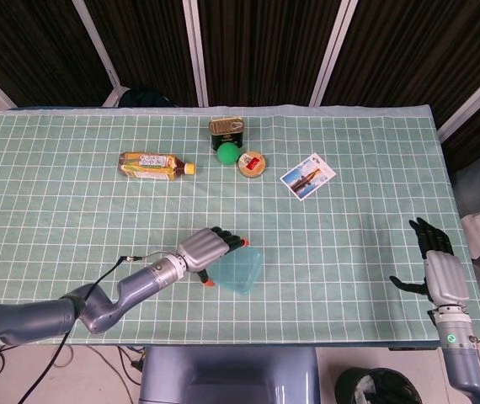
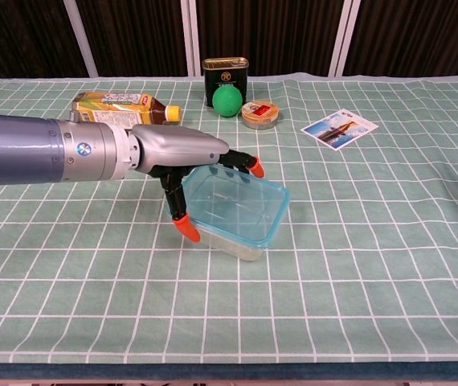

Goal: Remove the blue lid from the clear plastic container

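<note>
We see a clear glossy plastic container (image 2: 233, 215), a smooth metallic left hand (image 2: 182, 157), and a matt cloth table cover (image 2: 357, 265).
</note>
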Available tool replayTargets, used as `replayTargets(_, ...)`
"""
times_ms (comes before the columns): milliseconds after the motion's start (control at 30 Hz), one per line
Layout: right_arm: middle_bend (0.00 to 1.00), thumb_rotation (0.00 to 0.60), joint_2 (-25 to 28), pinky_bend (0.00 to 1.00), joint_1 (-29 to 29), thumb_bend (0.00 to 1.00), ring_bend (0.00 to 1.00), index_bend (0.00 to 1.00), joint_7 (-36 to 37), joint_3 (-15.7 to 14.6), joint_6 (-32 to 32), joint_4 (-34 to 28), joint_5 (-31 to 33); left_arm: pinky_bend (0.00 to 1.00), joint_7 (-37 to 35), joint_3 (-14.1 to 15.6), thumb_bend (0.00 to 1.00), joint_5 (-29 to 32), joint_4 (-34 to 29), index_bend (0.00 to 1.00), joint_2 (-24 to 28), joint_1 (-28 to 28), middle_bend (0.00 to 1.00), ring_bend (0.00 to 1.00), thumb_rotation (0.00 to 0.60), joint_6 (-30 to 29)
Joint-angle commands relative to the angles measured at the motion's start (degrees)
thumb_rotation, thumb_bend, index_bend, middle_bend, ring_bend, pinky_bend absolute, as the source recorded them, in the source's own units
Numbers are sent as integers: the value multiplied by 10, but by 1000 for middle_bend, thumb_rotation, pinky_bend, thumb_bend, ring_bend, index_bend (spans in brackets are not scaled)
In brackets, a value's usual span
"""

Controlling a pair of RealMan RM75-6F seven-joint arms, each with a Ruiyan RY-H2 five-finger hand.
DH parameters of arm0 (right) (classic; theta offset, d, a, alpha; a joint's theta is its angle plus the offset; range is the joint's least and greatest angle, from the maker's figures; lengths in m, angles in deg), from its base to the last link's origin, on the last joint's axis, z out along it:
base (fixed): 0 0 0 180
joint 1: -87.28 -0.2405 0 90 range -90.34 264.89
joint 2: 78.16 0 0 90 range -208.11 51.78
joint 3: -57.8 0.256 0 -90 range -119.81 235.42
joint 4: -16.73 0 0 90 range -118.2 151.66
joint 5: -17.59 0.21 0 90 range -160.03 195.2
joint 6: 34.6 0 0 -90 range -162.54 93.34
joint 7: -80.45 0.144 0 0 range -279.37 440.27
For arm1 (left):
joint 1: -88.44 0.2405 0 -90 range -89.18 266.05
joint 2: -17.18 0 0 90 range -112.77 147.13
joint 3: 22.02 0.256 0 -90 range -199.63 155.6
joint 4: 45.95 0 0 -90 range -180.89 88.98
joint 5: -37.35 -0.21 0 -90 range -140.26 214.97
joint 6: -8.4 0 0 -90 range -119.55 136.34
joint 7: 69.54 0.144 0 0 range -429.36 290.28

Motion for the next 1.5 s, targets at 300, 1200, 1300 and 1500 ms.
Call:
replayTargets(300, 0, 600, -1, 0, 0, 130, 0, 0, -10, 1, -1, -1, 4, 257, -62, 32, 70, -76, 64, 77, -19, -11, 137, 111, 600, -27)
replayTargets(1200, 0, 600, -39, 0, -77, 130, 0, 0, -89, 37, 40, -108, -4, 251, -84, 15, 70, -64, 82, 68, -31, -38, 123, 111, 600, -18)
replayTargets(1300, 0, 600, -58, 0, -90, 129, 0, 0, -120, 41, 52, -130, 17, 251, -80, 11, 70, -58, 80, 68, -33, -42, 123, 111, 600, -13)
replayTargets(1500, 0, 600, -106, 0, -100, 130, 0, 0, -168, 36, 54, -153, 60, 251, -68, 8, 70, -46, 78, 69, -38, -47, 123, 111, 600, -6)
